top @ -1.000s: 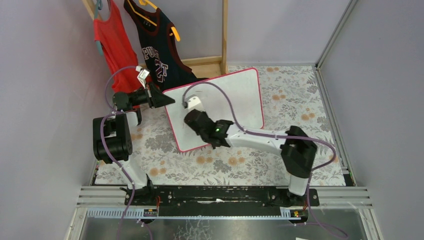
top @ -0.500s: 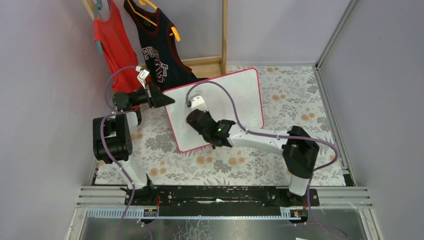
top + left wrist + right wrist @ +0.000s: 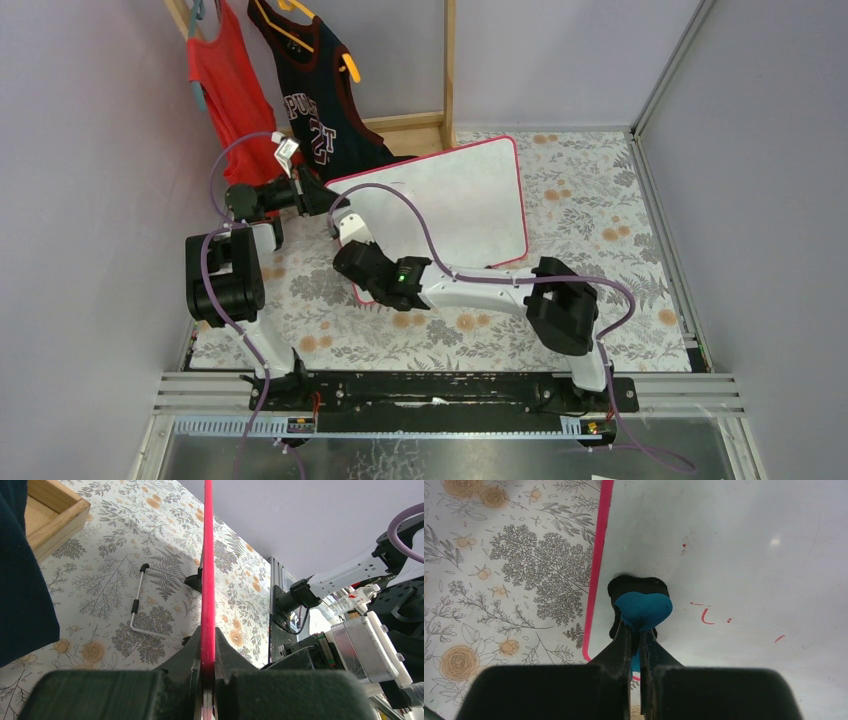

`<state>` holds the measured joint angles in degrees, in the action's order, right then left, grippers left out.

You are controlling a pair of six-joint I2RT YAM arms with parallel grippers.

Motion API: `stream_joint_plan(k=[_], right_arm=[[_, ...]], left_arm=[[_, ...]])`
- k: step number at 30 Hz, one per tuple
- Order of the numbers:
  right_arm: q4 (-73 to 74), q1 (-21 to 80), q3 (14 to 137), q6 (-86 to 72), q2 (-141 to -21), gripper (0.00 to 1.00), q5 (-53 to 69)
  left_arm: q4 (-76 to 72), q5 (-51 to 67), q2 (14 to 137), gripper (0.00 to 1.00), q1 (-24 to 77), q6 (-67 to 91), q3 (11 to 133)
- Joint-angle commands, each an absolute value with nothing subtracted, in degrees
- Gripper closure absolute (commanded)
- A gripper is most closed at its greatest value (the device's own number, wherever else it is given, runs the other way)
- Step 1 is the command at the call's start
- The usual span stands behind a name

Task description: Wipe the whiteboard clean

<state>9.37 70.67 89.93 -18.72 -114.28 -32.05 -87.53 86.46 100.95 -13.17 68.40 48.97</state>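
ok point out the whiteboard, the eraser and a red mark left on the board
whiteboard (image 3: 470, 195), top view, bare white face
eraser (image 3: 644, 609), right wrist view, blue pad
red mark (image 3: 705, 616), right wrist view, curved stroke right of the eraser

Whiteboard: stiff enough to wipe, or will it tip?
The whiteboard looks stiff: its pink edge runs straight from the left gripper. Thin and propped up, it would likely tip under the eraser without that clamp. Glossy face: probably slippery.

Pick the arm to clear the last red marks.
Right. The right pincer grips the blue eraser on the whiteboard, beside the red marks; the left pincer is clamped on the pink frame, steadying it.
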Motion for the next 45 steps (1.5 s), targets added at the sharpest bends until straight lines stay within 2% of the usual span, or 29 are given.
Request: stream_joint_plan(k=[1, 7, 12, 19, 26, 33, 38, 45], right_arm=[[7.6, 68.9, 86.9, -19.6, -109.8, 1.0, -36.1], [5.3, 62.4, 73.9, -21.3, -98.3, 1.0, -37.8], [4.6, 59.5, 68.2, -20.8, -92.3, 1.0, -38.9], [3.5, 61.7, 71.9, -22.7, -97.9, 1.0, -33.0], [4.9, 68.2, 83.8, -21.3, -108.7, 1.0, -32.2], [5.8, 70.1, 90.5, -20.0, -112.3, 1.0, -30.1], [7.0, 69.5, 88.0, -19.4, -111.0, 1.0, -34.8], [5.3, 63.7, 74.6, -21.9, -100.3, 1.0, -37.7]], left_arm=[[-91.8, 91.2, 98.8, 1.0, -12.0, 71.4, 48.6], [-91.8, 91.2, 98.8, 1.0, -12.0, 71.3, 48.6], [-91.8, 91.1, 99.2, 1.0, -12.0, 71.3, 48.6], [-91.8, 91.2, 99.2, 1.0, -12.0, 71.3, 48.7], [-91.8, 91.1, 99.2, 1.0, -12.0, 71.4, 48.7], [-91.8, 91.2, 98.8, 1.0, -12.0, 71.4, 48.5], [-91.9, 91.2, 98.8, 1.0, -12.1, 71.5, 48.6], [-91.8, 91.2, 98.7, 1.0, -12.1, 71.3, 48.4]])
